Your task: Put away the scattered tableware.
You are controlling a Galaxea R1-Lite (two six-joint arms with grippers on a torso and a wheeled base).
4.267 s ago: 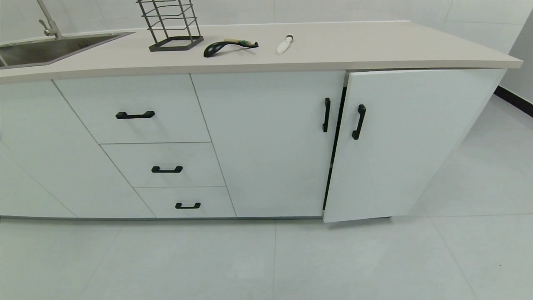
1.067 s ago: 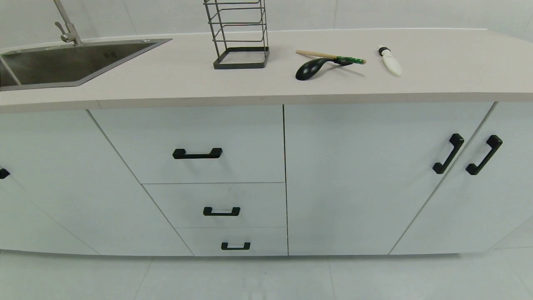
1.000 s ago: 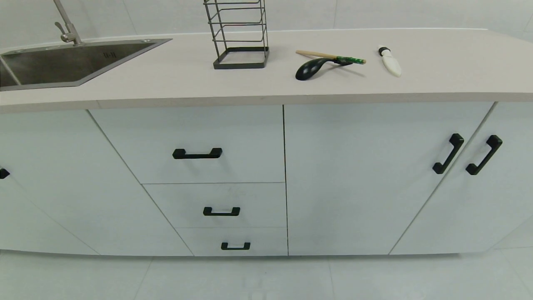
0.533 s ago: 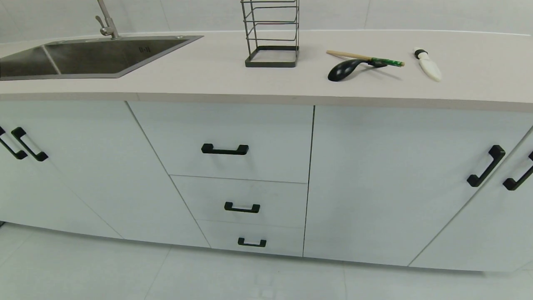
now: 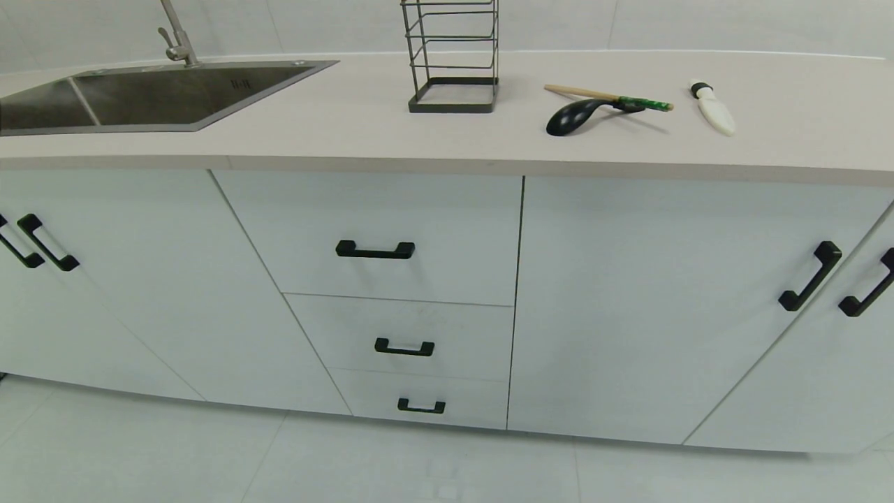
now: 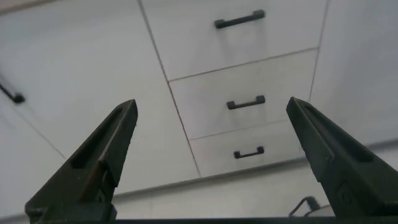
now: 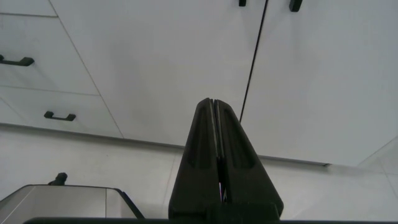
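On the beige countertop (image 5: 349, 140) lie a black spoon (image 5: 576, 116), a wooden chopstick with a green end (image 5: 606, 98) resting across the spoon's handle, and a small white knife with a black cap (image 5: 713, 113). A black wire rack (image 5: 453, 59) stands left of them. My left gripper (image 6: 211, 109) is open, low down and facing the drawer fronts (image 6: 245, 102). My right gripper (image 7: 214, 109) is shut with nothing in it, pointing at the cabinet doors (image 7: 186, 68) near the floor.
A steel sink (image 5: 140, 94) with a tap (image 5: 174, 35) is set into the counter at the left. Below are three drawers with black handles (image 5: 375, 249) and cabinet doors with black handles (image 5: 810, 276). Grey tiled floor (image 5: 279, 461) lies in front.
The head view has shifted and come closer to the counter since the earliest frame. The right cabinet door that stood ajar then now looks closed. The tableware has not moved.
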